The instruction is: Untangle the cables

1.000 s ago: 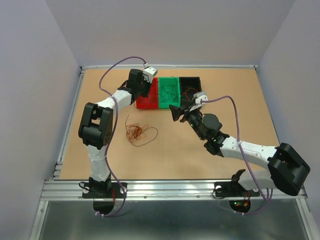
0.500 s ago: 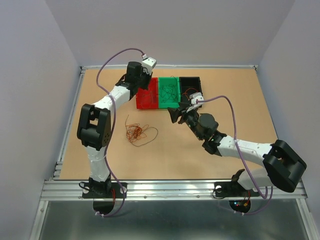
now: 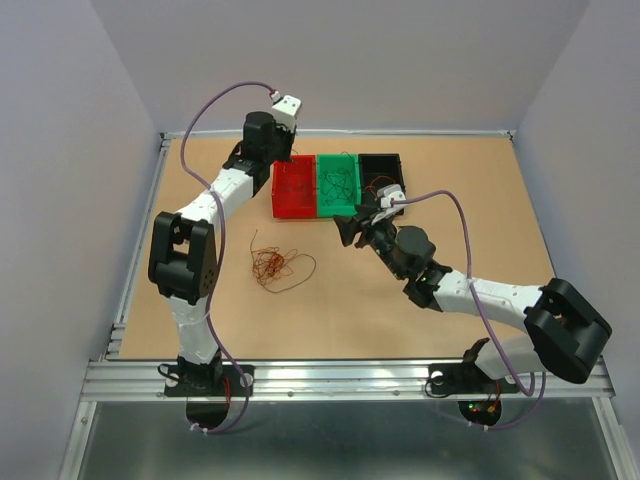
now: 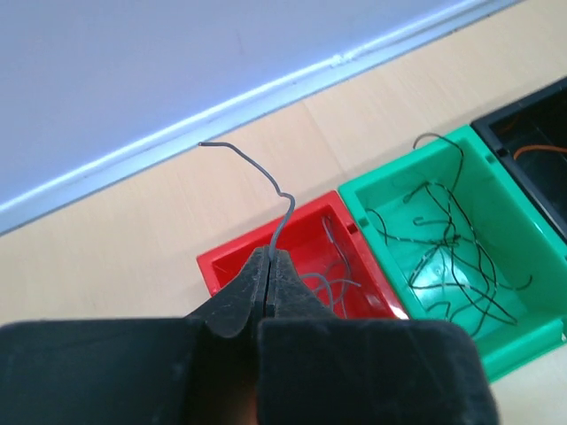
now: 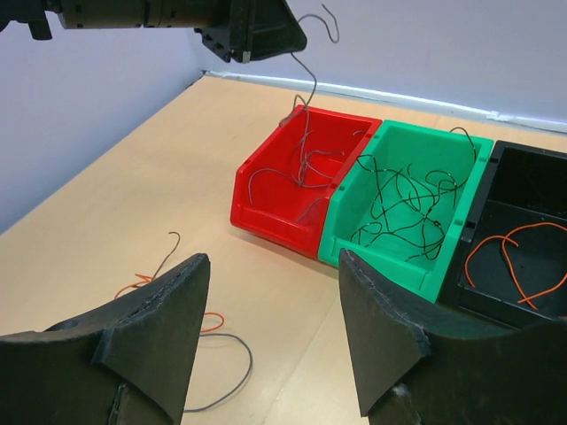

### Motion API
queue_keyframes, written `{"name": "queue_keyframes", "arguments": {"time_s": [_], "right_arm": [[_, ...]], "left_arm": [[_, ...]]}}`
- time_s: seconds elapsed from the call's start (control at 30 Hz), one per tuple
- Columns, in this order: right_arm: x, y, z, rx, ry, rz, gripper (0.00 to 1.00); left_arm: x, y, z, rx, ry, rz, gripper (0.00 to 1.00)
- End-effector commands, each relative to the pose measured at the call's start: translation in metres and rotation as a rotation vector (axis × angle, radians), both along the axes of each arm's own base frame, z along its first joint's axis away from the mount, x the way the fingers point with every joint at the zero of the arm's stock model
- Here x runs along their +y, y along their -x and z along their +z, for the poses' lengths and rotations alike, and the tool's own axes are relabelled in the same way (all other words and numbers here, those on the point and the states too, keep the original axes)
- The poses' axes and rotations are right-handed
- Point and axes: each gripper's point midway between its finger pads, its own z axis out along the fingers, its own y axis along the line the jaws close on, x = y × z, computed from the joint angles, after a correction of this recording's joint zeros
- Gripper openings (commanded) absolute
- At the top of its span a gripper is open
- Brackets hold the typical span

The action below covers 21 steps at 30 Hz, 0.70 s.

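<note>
Over the red bin (image 5: 270,208), left claw (image 4: 268,257) is clenching one grey wire (image 4: 276,235). Wire is running roughly vertical: upper end curling free above the tips, lower part hanging into the bin among other grey strands. So the bin is sitting straight below the claw, and a release should drop it in.

Right claw (image 5: 275,345) is hovering released in front of the bins, gripping nothing. Green bin (image 5: 350,204) is carrying dark wires, black bin (image 5: 523,177) orange ones.

Remaining cables (image 3: 277,265) are lying as an orange-red clump on the bench (image 3: 480,200), well apart from the bins. Right claw is looking nearer to it than the left.

Hard to make out:
- whether the held wire's lower end is snagging on strands already in the bin
- strand count in the clump
- right wrist view is cutting most of the clump off behind its own finger
</note>
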Motion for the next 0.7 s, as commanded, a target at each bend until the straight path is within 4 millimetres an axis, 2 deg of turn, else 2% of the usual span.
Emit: {"name": "queue_keyframes", "arguments": {"time_s": [0.0,0.03,0.07,0.13,0.17,0.2,0.23,0.27,0.3,0.37,0.53,0.6,0.67], "right_arm": [[0.004,-0.004,0.039,-0.067,-0.078,-0.001,0.65],[0.003,-0.004,0.04,-0.07,-0.079,-0.003,0.65],[0.002,-0.003,0.039,-0.068,-0.076,-0.004,0.65],[0.001,-0.003,0.039,-0.07,-0.076,-0.007,0.65],[0.0,-0.002,0.04,-0.072,-0.076,-0.008,0.65],[0.0,-0.003,0.04,-0.072,-0.076,-0.009,0.65],[-0.001,-0.002,0.041,-0.073,-0.079,-0.009,0.65],[-0.001,-0.001,0.041,-0.074,-0.081,-0.008,0.65],[-0.001,-0.001,0.041,-0.074,-0.078,-0.008,0.65],[-0.002,-0.001,0.042,-0.075,-0.082,-0.009,0.64],[0.0,-0.001,0.042,-0.073,-0.085,-0.002,0.64],[0.002,-0.002,0.041,-0.071,-0.084,0.001,0.64],[0.003,-0.002,0.039,-0.067,-0.082,0.004,0.64]], "left_arm": [[0.011,-0.018,0.056,-0.19,0.045,0.083,0.0],[0.011,-0.019,0.059,-0.216,0.053,0.088,0.0],[0.013,-0.016,0.043,-0.196,0.047,0.09,0.0],[0.013,-0.013,0.036,-0.214,0.052,0.089,0.0],[0.016,-0.009,0.017,-0.188,0.037,0.096,0.0],[0.017,-0.006,0.011,-0.183,0.036,0.098,0.0],[0.018,-0.002,-0.005,-0.164,0.022,0.096,0.0],[0.018,-0.003,-0.005,-0.168,0.019,0.095,0.0],[0.019,0.003,-0.023,-0.136,0.006,0.091,0.0],[0.019,0.009,-0.038,-0.118,-0.025,0.079,0.0],[0.017,0.031,-0.044,-0.07,-0.056,0.026,0.0],[0.008,0.034,-0.043,-0.042,-0.07,-0.023,0.0],[-0.001,0.034,-0.053,0.046,-0.087,-0.076,0.03]]}}
